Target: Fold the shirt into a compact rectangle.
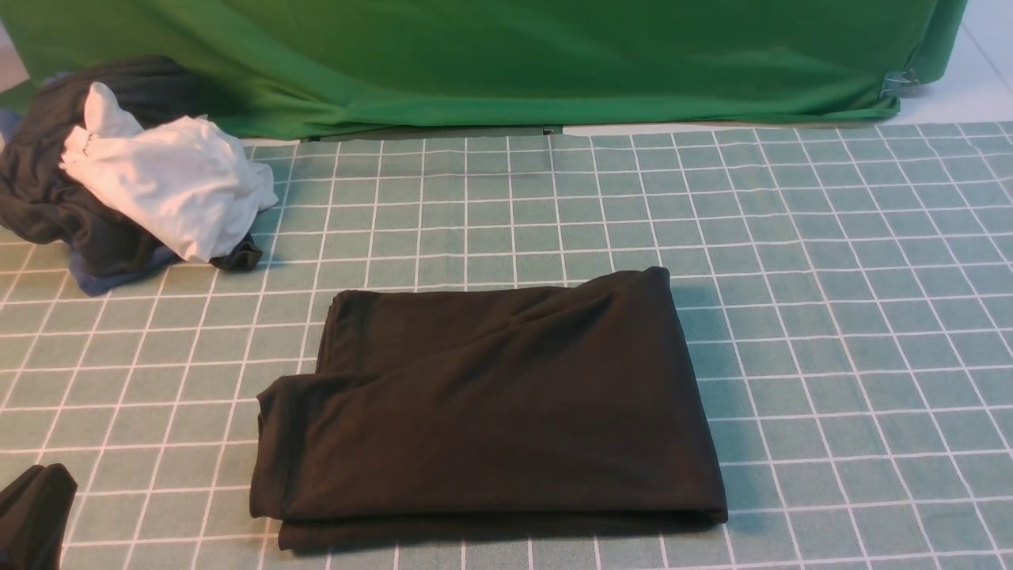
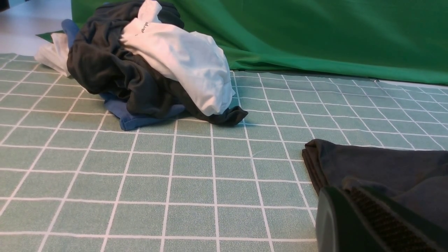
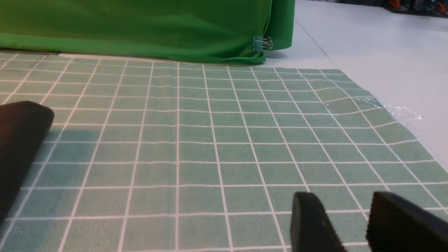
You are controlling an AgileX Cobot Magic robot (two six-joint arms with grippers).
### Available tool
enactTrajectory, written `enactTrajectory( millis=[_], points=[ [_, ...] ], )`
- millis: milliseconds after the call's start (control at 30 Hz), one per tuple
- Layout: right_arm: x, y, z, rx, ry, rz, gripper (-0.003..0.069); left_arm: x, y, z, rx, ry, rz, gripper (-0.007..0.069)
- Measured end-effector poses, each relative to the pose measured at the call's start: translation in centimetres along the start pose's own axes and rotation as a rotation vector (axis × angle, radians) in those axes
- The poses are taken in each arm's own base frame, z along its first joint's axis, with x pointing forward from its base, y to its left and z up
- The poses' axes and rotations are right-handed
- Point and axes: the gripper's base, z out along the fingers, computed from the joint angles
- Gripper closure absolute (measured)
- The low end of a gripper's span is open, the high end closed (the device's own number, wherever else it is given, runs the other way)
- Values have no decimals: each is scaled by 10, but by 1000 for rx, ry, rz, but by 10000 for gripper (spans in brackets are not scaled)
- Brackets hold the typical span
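Nearest the front camera, the near folded edge of the shirt (image 1: 487, 412) lies flat on the gridded cloth (image 1: 831, 317), mid-table, already a stacked, roughly rectangular bundle with its left side stepped and uneven. It looks light, soft and limp, likely to slide layer over layer, so a pinch through all layers at a corner seems safest. The left gripper (image 2: 371, 224) is closed and appears empty, raised well to the left of the shirt. The right gripper (image 3: 350, 224) stands part open over bare cloth, holding nothing. There is open room to the right; the clothes pile (image 1: 119, 174) crowds the far left.
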Motion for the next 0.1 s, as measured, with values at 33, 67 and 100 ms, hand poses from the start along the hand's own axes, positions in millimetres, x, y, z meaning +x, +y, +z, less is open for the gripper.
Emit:
enactTrajectory(
  millis=[33,67,100],
  points=[
    [0,0,0,0,0,0,419,0,0,0,0,0,0,611],
    [0,0,0,0,0,0,419,0,0,0,0,0,0,611],
    [0,0,0,0,0,0,419,0,0,0,0,0,0,611]
  ],
)
